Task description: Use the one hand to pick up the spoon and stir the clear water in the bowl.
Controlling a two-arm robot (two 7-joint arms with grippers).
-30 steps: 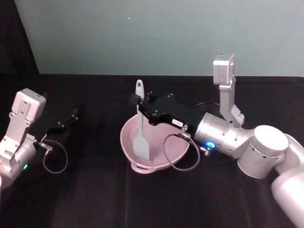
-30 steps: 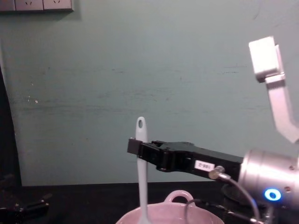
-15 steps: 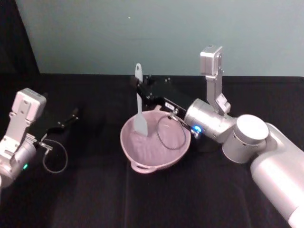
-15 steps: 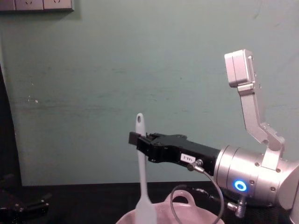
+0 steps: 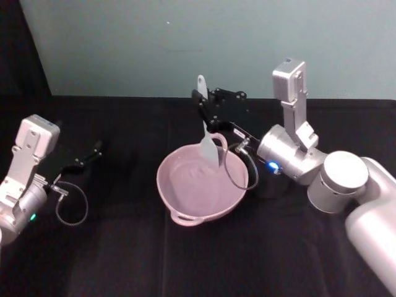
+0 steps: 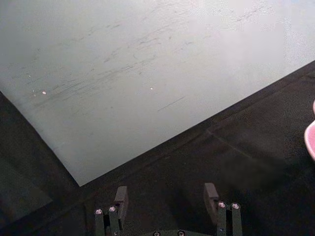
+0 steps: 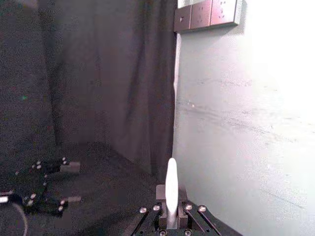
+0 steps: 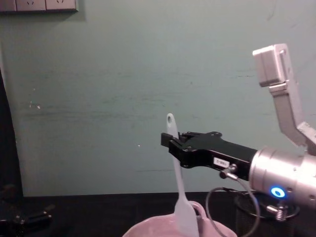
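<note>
On the black table (image 5: 124, 260), the left gripper (image 5: 96, 148) is being shown resting, fingers apart, empty. Over the bowl's (image 5: 162, 185) far side, the spoon (image 5: 209, 148) is being gripped upright by the closed hand (image 5: 199, 102).

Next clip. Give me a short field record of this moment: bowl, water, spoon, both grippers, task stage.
bowl: pale pink, on the black table, loop handle on its near rim
water: clear, faint reflections inside the bowl
spoon: white, near upright, blade down at the bowl's far right side
right gripper: shut on the spoon's handle, above the bowl's far rim
left gripper: open, parked at the left, apart from the bowl
stage: spoon picked up; whether the blade touches the water cannot be told
</note>
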